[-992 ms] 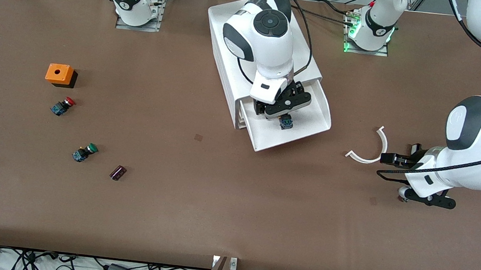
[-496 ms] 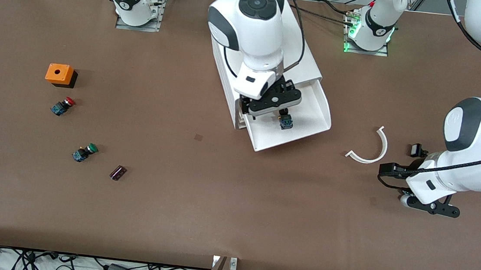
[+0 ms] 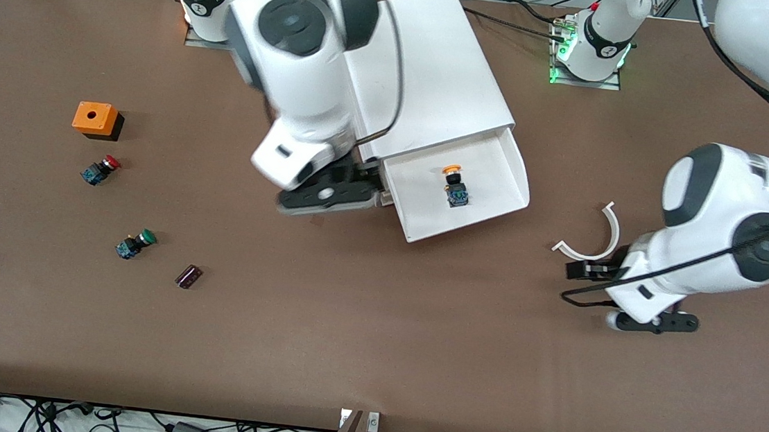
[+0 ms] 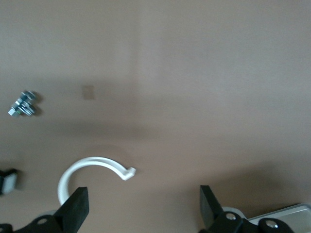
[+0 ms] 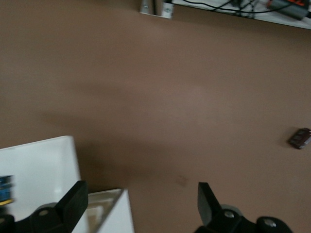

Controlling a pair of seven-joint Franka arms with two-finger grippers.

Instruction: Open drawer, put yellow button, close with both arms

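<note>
The white cabinet (image 3: pixel 432 74) stands at the middle of the table, near the arms' bases. Its top drawer (image 3: pixel 489 176) is pulled open. The yellow button (image 3: pixel 455 185) lies in the drawer, free of any gripper. My right gripper (image 3: pixel 328 199) is open and empty, over the table beside the cabinet's front corner at the right arm's end. The right wrist view shows its open jaws (image 5: pixel 141 208) and the drawer's corner (image 5: pixel 39 165). My left gripper (image 3: pixel 656 322) is open and empty, over bare table toward the left arm's end. Its jaws (image 4: pixel 143 208) stand wide apart.
A white curved strip (image 3: pixel 594 245) lies between the drawer and my left gripper; it also shows in the left wrist view (image 4: pixel 92 167), with a bolt (image 4: pixel 23 103). An orange box (image 3: pixel 95 118), red button (image 3: pixel 100 169), green button (image 3: pixel 135 244) and small dark piece (image 3: pixel 188 276) lie toward the right arm's end.
My right gripper has left the drawer and swung toward the right arm's end, leaving the yellow button uncovered in the drawer. My left arm has shifted a little toward the cabinet.
</note>
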